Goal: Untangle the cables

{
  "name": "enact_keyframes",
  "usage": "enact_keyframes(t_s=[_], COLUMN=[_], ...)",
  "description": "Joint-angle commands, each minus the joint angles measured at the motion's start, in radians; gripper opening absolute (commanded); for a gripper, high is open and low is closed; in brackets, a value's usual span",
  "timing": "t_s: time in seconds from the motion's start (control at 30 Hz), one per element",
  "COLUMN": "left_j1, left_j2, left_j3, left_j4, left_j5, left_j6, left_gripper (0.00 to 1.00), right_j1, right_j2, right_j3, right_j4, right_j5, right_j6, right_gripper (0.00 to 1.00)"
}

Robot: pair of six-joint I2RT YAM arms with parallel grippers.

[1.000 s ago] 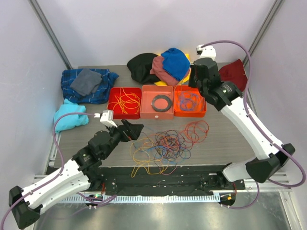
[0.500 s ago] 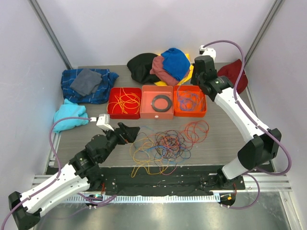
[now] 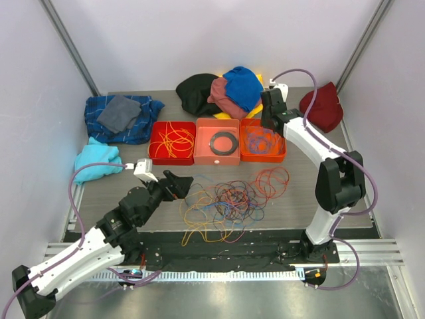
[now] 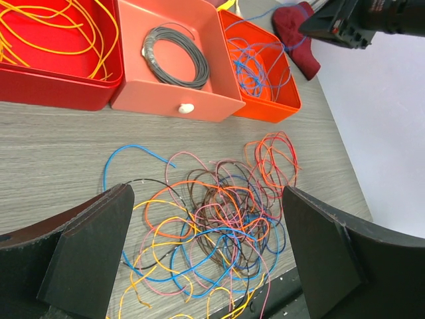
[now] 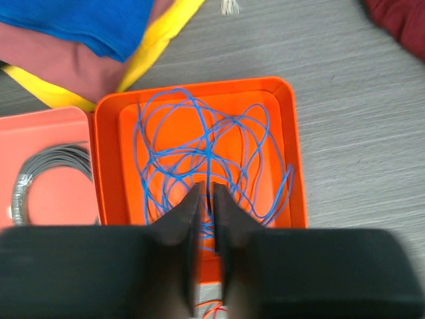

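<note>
**Cable knot lies in the middle**

The left fingers (image 4: 93,246) are wide apart over the surface (image 4: 53,146) and hold nothing. At their 3 o'clock lies the knot of cables (image 3: 229,199). At the knot's 1 o'clock, the right fingers (image 5: 182,222) hang over the blue cables (image 5: 199,139) in the orange tray (image 5: 297,166). They are nearly together, and I cannot tell if they pinch one.

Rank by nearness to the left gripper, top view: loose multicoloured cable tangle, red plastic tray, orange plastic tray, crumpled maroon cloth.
1. Loose multicoloured cable tangle, just right of the left gripper.
2. Red plastic tray, straight behind it.
3. Orange plastic tray, back right.
4. Crumpled maroon cloth, far right corner.
</note>
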Motion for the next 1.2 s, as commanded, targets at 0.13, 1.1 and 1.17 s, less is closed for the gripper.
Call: enact_keyframes(t_s=[0.13, 1.1, 1.17], left_j1=[0.000, 0.001, 0.004], left_j2=[0.009, 0.394, 0.442], left_j3=[0.003, 0.180, 0.221], left_j4=[0.006, -0.016, -0.076], left_j5=[-0.020, -0.040, -0.069], left_j6=[-0.010, -0.018, -0.013], left_gripper=[1.00, 1.00, 1.00], right_j1=[0.002, 0.757, 0.772], right_j2=[-0.080, -0.679, -0.662], right_j3=[-0.018, -0.765, -0.768], right_j4=[0.039, -0.078, -0.036], right_j5=[-0.001, 0.112, 0.115], right_j6=[0.033, 0.490, 0.482], right_gripper=[0.56, 0.47, 0.47])
